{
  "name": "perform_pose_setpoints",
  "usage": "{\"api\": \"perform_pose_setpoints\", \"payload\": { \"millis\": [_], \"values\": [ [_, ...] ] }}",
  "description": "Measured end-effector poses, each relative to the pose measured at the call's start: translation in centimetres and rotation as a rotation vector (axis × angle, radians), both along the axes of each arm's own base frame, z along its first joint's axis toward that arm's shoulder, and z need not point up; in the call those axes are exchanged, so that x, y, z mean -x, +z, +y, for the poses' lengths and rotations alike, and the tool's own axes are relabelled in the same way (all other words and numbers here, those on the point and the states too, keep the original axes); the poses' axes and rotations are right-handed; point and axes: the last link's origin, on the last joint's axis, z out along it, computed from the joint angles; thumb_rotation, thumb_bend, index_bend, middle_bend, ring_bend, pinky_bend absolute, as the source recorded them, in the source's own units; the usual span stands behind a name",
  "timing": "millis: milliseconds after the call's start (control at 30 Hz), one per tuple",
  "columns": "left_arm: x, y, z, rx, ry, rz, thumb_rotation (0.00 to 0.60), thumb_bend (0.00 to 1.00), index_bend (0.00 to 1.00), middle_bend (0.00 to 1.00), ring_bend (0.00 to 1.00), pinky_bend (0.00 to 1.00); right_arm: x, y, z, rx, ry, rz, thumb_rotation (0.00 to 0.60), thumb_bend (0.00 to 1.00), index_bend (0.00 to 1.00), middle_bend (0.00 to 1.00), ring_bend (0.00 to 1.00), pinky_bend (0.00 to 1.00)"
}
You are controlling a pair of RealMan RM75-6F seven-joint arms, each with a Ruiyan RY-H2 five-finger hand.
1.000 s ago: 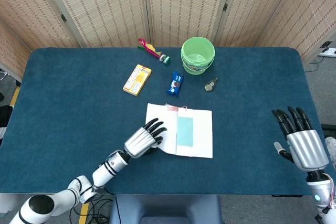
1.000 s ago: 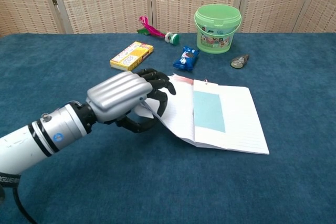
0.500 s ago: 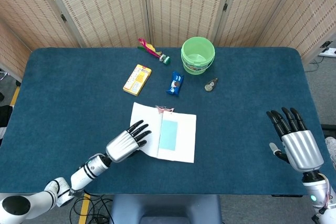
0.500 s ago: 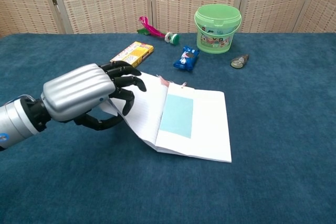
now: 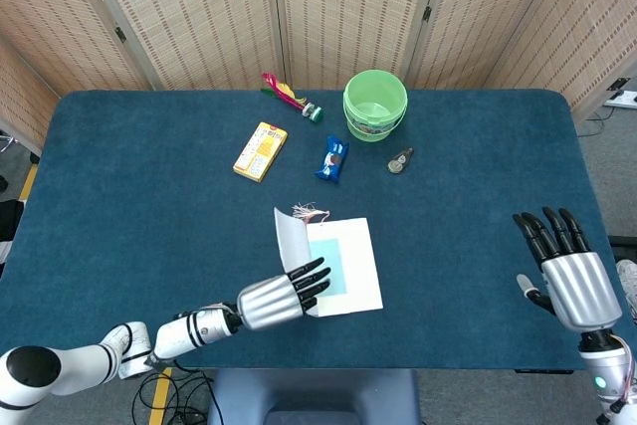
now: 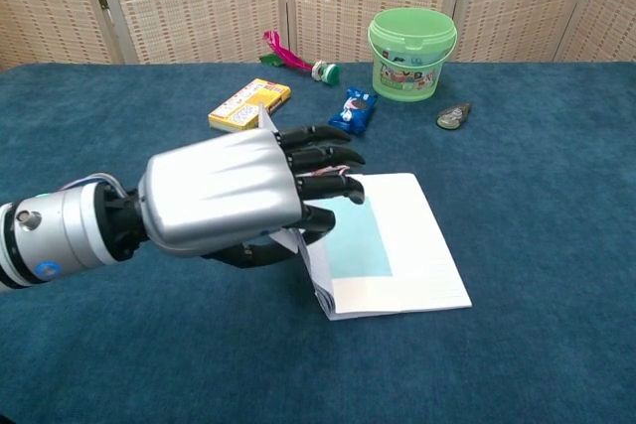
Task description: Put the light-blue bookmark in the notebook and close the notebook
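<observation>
Under left robot hand (image 6: 224, 191): notebook (image 5: 343, 276) cover lifted, apparently gripped; light-blue bookmark (image 5: 333, 264) part-hidden; right robot hand (image 5: 567, 276) open.

1. The white notebook (image 5: 338, 266) lies near my edge of the table, its left cover (image 5: 290, 239) raised steeply, half closed.
2. The light-blue bookmark (image 5: 331, 264) lies flat on the right page, partly hidden by my left hand (image 5: 274, 301).

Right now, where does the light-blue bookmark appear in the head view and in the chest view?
Head view: the light-blue bookmark lies on the open notebook, below centre, beside the left hand.
Chest view: the bookmark sits centre frame, partly behind the left hand.
Shared landmark: the green bucket, beyond the notebook in both views.
</observation>
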Motion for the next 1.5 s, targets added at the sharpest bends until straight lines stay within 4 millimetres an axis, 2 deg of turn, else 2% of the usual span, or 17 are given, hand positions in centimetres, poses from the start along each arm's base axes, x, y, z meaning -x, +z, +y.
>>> {"api": "perform_pose_setpoints", "payload": {
  "millis": [233, 333, 433, 600, 833, 1000, 1100, 1200, 1333, 1500],
  "values": [
    [-1.9, -0.7, 0.1, -0.045, -0.114, 0.092, 0.600, 0.53, 0.63, 0.24, 0.15, 0.14, 0.4, 0.1, 0.4, 0.006, -0.008, -0.006, 0.600, 0.19, 0.00, 0.13, 0.00, 0.00],
    [-2.7, -0.7, 0.2, -0.069, -0.135, 0.099, 0.600, 0.52, 0.48, 0.20, 0.12, 0.14, 0.4, 0.2, 0.5, 0.011, -0.009, -0.010, 0.600, 0.19, 0.00, 0.13, 0.00, 0.00],
    [-3.4, -0.5, 0.2, -0.090, -0.135, 0.087, 0.600, 0.49, 0.28, 0.16, 0.10, 0.14, 0.6, 0.3, 0.7, 0.014, -0.013, -0.013, 0.600, 0.19, 0.00, 0.13, 0.00, 0.00],
    [-4.3, -0.4, 0.5, -0.116, -0.120, 0.058, 0.600, 0.36, 0.14, 0.11, 0.07, 0.14, 0.7, 0.4, 0.8, 0.021, -0.012, -0.018, 0.600, 0.19, 0.00, 0.13, 0.00, 0.00],
    [-5.2, -0.3, 1.0, -0.117, -0.055, 0.016, 0.600, 0.33, 0.08, 0.07, 0.05, 0.14, 0.9, 0.7, 0.9, 0.030, -0.013, -0.019, 0.600, 0.19, 0.00, 0.13, 0.00, 0.00],
    [-5.3, 1.0, 1.1, -0.066, 0.091, -0.091, 0.600, 0.32, 0.08, 0.07, 0.05, 0.14, 1.0, 1.0, 0.8, 0.028, -0.022, -0.020, 0.600, 0.19, 0.00, 0.13, 0.00, 0.00],
    [-4.8, 2.5, 1.4, -0.027, 0.224, -0.166, 0.600, 0.32, 0.08, 0.06, 0.05, 0.14, 1.2, 1.1, 0.7, 0.016, -0.037, -0.025, 0.600, 0.20, 0.00, 0.12, 0.00, 0.00],
    [-3.5, 4.7, 1.8, 0.002, 0.386, -0.240, 0.600, 0.32, 0.08, 0.06, 0.05, 0.14, 1.5, 1.2, 0.4, -0.001, -0.047, -0.030, 0.600, 0.20, 0.00, 0.12, 0.00, 0.00],
    [-0.1, 8.2, 2.5, -0.002, 0.600, -0.306, 0.600, 0.32, 0.08, 0.06, 0.05, 0.14, 2.0, 1.3, 0.1, -0.014, -0.052, -0.029, 0.600, 0.25, 0.00, 0.12, 0.00, 0.00],
    [5.6, 13.0, 2.1, -0.089, 0.836, -0.357, 0.600, 0.32, 0.09, 0.06, 0.05, 0.14, 2.5, 1.1, -0.3, -0.019, -0.042, -0.038, 0.600, 0.27, 0.00, 0.12, 0.00, 0.00]
  ]
}}
